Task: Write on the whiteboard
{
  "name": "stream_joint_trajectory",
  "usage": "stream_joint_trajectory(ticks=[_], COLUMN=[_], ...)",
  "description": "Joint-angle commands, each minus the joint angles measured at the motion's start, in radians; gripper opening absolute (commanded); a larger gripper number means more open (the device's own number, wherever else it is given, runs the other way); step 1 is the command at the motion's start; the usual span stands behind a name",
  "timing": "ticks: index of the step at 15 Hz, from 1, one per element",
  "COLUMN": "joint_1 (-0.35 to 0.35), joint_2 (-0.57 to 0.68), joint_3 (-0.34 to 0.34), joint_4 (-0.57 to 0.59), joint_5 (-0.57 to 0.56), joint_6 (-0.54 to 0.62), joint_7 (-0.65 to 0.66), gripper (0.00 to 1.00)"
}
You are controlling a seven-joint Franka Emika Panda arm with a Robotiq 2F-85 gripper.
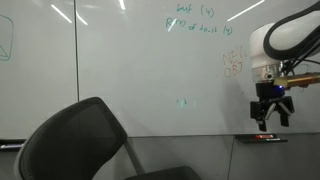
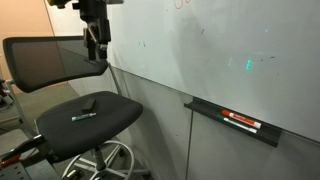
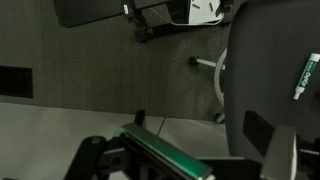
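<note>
The arm [image 1: 292,38] reaches in from the right in an exterior view and hangs its gripper [image 1: 270,112] pointing straight down, close in front of the whiteboard [image 1: 130,70], which covers the far wall. The jaws are parted, not clamped on anything. The wrist view looks down on the carpet [image 3: 90,70], a dark green-edged bar [image 3: 165,152] by the gripper and a green marker [image 3: 303,80] on the chair seat [image 3: 265,70], while an exterior view shows red and green markers [image 2: 240,121] lying in the tray ledge [image 2: 200,108].
</note>
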Motion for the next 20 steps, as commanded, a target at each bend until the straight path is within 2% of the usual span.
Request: stream_joint_trajectory(ticks=[1, 5, 9, 14, 20], joint_1=[0.06, 0.113, 0.179, 0.301, 0.453], joint_2=[0.094, 0.246, 0.402, 0.589, 0.784], joint_3=[0.042, 0.085, 0.097, 0.087, 0.038], joint_4=[-0.018, -0.011, 0.013, 0.074, 0.2], joint_5=[0.01, -0.021, -0.049, -0.073, -0.104], joint_6=[0.103, 0.205, 0.292, 0.422, 0.535], joint_7=[0.044, 0.125, 0.215, 0.292, 0.361], gripper=[1.0, 1.0, 1.0, 1.0, 1.0])
